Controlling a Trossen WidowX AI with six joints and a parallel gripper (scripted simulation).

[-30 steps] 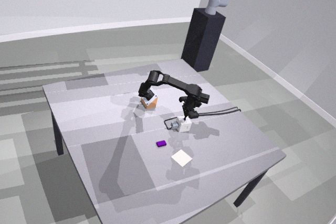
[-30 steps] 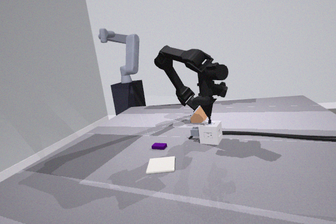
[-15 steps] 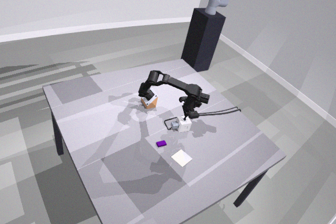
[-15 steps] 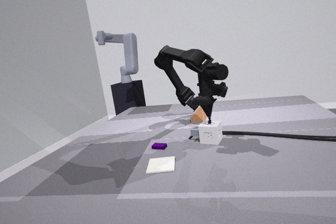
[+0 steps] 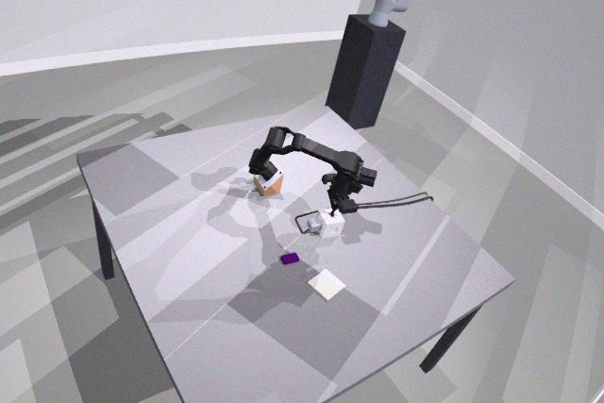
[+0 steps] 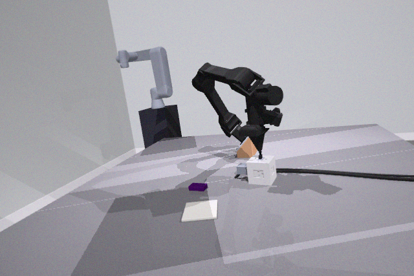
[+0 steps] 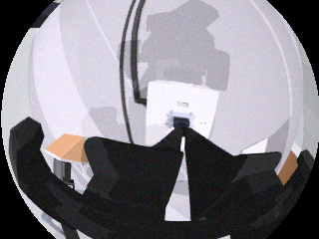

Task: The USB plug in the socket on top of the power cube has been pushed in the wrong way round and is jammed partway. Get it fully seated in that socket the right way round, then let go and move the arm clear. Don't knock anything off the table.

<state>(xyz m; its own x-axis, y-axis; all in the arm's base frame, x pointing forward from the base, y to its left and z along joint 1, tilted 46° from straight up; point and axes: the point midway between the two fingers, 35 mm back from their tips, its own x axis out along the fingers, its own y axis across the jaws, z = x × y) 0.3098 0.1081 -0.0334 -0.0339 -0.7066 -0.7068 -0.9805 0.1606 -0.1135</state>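
The white power cube (image 5: 330,228) (image 6: 257,176) (image 7: 159,107) stands upright on the table (image 5: 205,340) (image 6: 317,226). The small dark USB plug (image 7: 181,120) (image 6: 260,157) stands at the socket on the cube's top face, with a pale bluish patch around it. My gripper (image 7: 182,131) (image 6: 260,152) (image 5: 332,213) points down over the cube and is shut on the plug. The fingertips hide part of the plug. How deep it sits and which way round it is cannot be told.
A grey-blue plug (image 5: 313,225) (image 6: 241,169) with a black cable is at the cube's side. Black cables (image 5: 390,203) (image 6: 317,173) run from the other side. An orange wedge (image 5: 271,187) (image 6: 246,150) stands by the arm's base. A purple block (image 5: 290,258) (image 6: 198,187) and cream tile (image 5: 327,284) (image 6: 200,210) lie in front.
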